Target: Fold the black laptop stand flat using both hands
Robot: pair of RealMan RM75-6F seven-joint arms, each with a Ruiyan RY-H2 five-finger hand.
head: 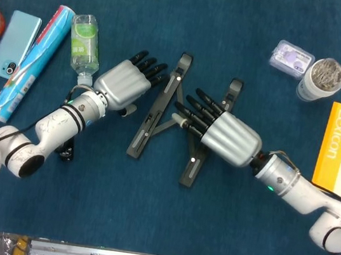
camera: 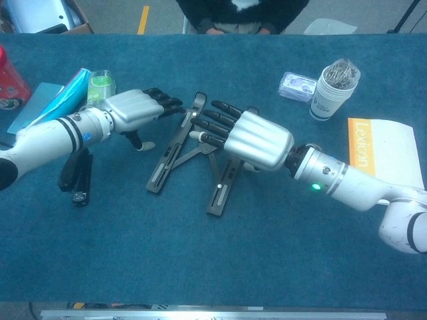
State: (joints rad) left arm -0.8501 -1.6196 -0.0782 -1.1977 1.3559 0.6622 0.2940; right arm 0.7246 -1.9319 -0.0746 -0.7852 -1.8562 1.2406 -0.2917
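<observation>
I am working over the black laptop stand (head: 173, 116), which is lying near the middle of the blue table (head: 237, 22), its two long rails spread apart, nearly parallel, with a cross brace between them, the tips pointing to the far side. My left hand (head: 124, 83) is hovering just beside the left rail, fingers extended and slightly apart, holding nothing; the fingertips are reaching toward the rail's far end, though I cannot tell whether they are touching it. My right hand (head: 221, 130) is lying palm down over the right rail, fingers stretched out and apart toward the brace, gripping nothing that I can see. I am judging the stand to be stiff, thin metal or hard plastic, light enough to skid on the cloth if pushed from one side only, with hinges that may resist and then give suddenly. The smooth rails are looking slippery for my fingertips, so I am thinking the best hold is along each rail's outer edge, around mid-length, pressing both inward together while keeping fingers clear of the closing brace.
</observation>
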